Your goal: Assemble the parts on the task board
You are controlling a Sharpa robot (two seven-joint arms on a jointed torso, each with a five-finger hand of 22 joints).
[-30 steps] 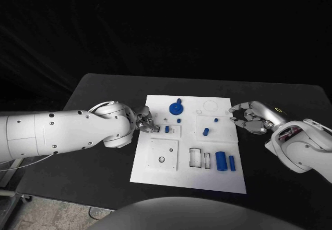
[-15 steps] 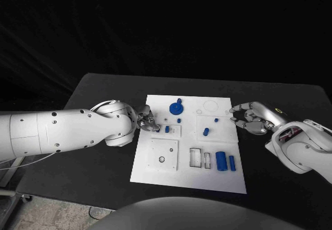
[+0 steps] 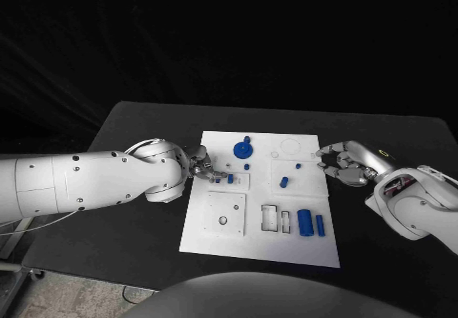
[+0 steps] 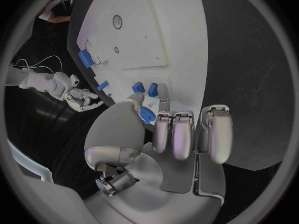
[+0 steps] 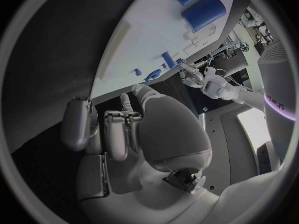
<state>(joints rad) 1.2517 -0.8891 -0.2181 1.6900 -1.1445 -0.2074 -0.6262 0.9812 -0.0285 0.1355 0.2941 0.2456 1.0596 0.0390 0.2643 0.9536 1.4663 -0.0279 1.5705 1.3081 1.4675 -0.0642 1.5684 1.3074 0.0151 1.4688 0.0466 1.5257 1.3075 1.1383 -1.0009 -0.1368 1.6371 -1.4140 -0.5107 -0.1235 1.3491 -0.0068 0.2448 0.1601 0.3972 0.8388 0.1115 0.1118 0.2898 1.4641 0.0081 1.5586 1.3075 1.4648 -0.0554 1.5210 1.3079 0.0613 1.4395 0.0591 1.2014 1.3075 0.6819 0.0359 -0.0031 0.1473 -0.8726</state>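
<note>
White task board (image 3: 286, 248) (mid-table), blue parts (image 3: 304, 222) on it

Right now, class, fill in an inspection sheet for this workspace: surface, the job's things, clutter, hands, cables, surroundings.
Surface: black table, matte, bare round the board.
Job's things: white task board lies mid-table; a blue gear at its far side, a blue cylinder and a thinner blue bar at its near right, small blue pegs between.
Clutter: nothing seen.
Hands: left hand at the board's left edge, open beside a small blue part; right hand at the board's right edge, fingers curled, holding nothing that I can see.
Cables: a thin white cable under the left arm.
Surroundings: dark backdrop behind the table.
</note>
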